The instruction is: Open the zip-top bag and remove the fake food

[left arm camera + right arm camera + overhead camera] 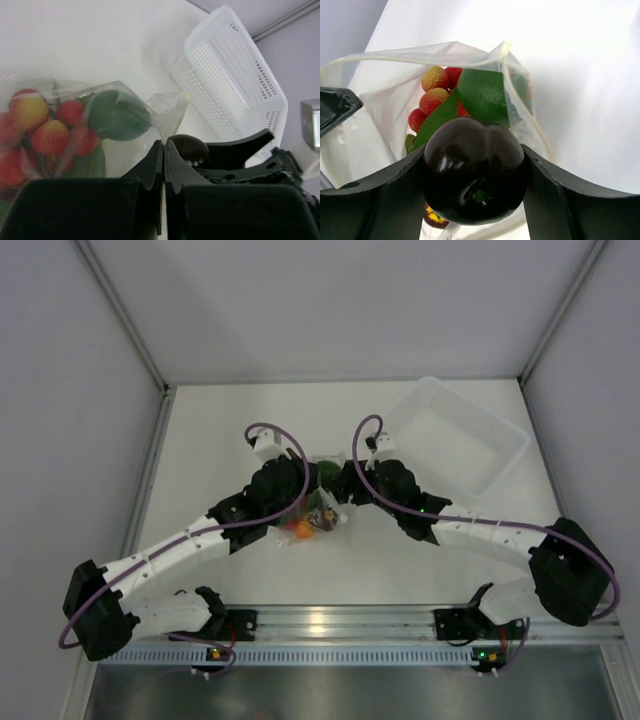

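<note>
Maroon and glossy, one round fruit (pixel 470 180) is clamped between the fingers of the right gripper (pixel 472 152), right at the mouth of the bag (pixel 370 100). The left gripper (pixel 164 150) is clenched tight, pinching the bag's thin edge. Red berries (pixel 50 135), a leaf and a green fruit (pixel 117 115) lie inside the bag, mid-table (pixel 240 420) between both arms. A white tub (pixel 235 85) stands far right.
</note>
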{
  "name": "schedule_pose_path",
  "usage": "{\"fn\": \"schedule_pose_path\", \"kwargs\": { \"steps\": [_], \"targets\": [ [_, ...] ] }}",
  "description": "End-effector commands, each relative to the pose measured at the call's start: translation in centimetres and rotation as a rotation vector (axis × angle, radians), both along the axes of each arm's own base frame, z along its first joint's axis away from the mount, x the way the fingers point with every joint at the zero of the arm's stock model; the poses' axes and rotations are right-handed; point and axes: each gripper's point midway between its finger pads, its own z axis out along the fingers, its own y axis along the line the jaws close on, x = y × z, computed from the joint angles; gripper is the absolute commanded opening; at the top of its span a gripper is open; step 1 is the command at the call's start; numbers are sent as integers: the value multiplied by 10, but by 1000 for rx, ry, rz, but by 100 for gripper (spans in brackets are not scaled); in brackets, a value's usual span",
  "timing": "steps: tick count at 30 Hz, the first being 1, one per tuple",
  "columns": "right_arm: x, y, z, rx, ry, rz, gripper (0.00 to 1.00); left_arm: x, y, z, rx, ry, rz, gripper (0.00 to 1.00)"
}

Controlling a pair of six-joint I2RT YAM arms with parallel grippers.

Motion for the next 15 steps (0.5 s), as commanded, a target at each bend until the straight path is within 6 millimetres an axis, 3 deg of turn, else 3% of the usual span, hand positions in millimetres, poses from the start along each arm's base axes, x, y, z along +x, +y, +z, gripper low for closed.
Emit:
{"fn": "schedule_pose_path", "kwargs": {
  "steps": [1, 4, 8, 9, 11, 12, 14, 15],
  "targets": [
    [5, -23, 27, -44, -77, -61, 47, 3, 9, 6, -4, -33, 44, 0],
    [4, -38, 47, -59, -119, -84, 47, 4, 13, 4, 13, -29, 57, 0],
    [4, -57, 60, -87, -133, -108, 46, 6, 18, 3, 24, -29, 73, 0],
    [7, -66, 72, -84, -157, -125, 46, 6, 18, 3, 26, -27, 73, 0],
    [10, -80, 72, -120, -147, -146, 46, 7, 19, 2, 27, -23, 72, 0],
    [18, -91, 80, -122, -154, -168, 46, 7, 18, 1, 24, -20, 66, 0],
    [27, -110, 74, -169, -115, -193, 45, 6, 18, 2, 20, -19, 62, 0],
    [44, -129, 79, -217, -114, -247, 45, 5, 17, 1, 18, -16, 55, 0]
  ]
}}
